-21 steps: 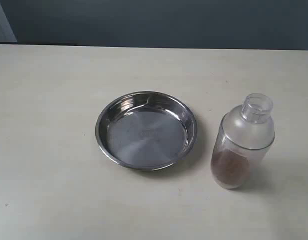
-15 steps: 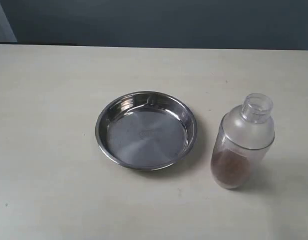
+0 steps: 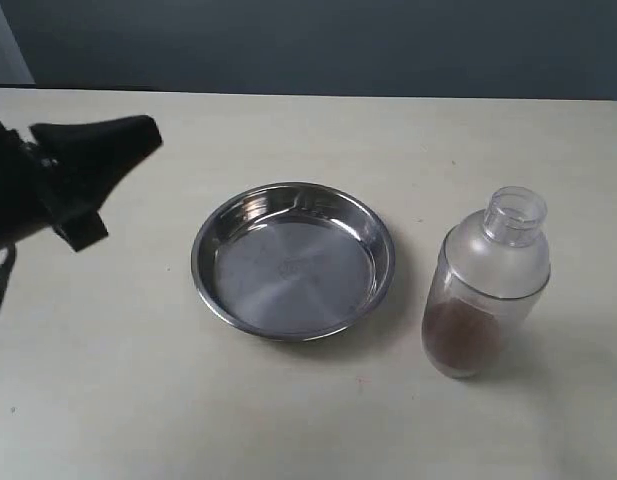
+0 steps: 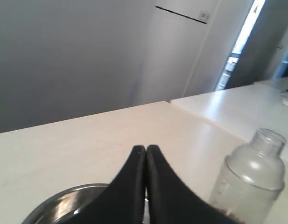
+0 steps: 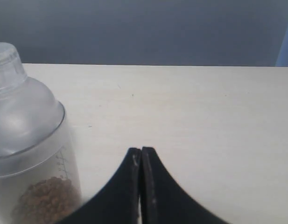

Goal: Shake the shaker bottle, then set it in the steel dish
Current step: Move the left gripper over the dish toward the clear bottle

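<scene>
The shaker bottle stands upright on the table to the right of the steel dish, frosted with brown granules at its bottom. It also shows in the left wrist view as the bottle and in the right wrist view as the bottle. My left gripper is shut and empty, hovering left of the dish; its tips point over the dish rim. My right gripper is shut and empty beside the bottle, and is out of the exterior view.
The pale table runs to a far edge against a dark wall. In the left wrist view a second white table stands beyond the bottle.
My left gripper has come into the exterior view from the left edge. The bottle and the dish have not moved.
</scene>
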Available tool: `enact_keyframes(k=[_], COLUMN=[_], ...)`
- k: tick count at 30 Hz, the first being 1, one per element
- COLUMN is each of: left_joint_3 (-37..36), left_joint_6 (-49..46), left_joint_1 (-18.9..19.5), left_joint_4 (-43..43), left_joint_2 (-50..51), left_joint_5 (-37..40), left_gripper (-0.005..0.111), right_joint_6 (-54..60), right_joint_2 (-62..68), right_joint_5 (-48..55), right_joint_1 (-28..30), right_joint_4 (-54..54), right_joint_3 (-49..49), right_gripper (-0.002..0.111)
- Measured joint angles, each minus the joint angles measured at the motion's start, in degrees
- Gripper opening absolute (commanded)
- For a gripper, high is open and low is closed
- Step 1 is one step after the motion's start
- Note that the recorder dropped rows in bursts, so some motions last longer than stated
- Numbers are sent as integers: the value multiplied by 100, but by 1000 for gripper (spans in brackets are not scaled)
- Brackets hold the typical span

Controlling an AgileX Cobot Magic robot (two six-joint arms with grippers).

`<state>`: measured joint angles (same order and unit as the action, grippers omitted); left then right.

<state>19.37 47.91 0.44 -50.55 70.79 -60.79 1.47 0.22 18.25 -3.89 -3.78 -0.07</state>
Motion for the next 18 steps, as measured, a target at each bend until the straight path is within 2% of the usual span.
enact_keyframes(k=[3, 7, 8, 11, 18], left_joint_3=[55, 258, 326, 589, 1133], left_joint_6=[-828, -1316, -1351, -1533, -2179], left_joint_1=[-278, -867, -1024, -1431, -2156], left_joint_4=[-64, -247, -289, -313, -530], left_joint_2=[717, 1433, 1598, 1968, 2581], left_joint_5=[-589, -689, -689, -689, -669], left_gripper=[15, 50, 63, 82, 102], right_joint_6=[0, 0, 0, 0, 0], right_joint_2=[0, 0, 0, 0, 0], right_joint_5=[0, 0, 0, 0, 0], right_joint_1=[0, 0, 0, 0, 0], right_joint_4=[0, 0, 0, 0, 0], right_joint_3=[0, 0, 0, 0, 0], right_gripper=[-1, -1, -1, -1, -1])
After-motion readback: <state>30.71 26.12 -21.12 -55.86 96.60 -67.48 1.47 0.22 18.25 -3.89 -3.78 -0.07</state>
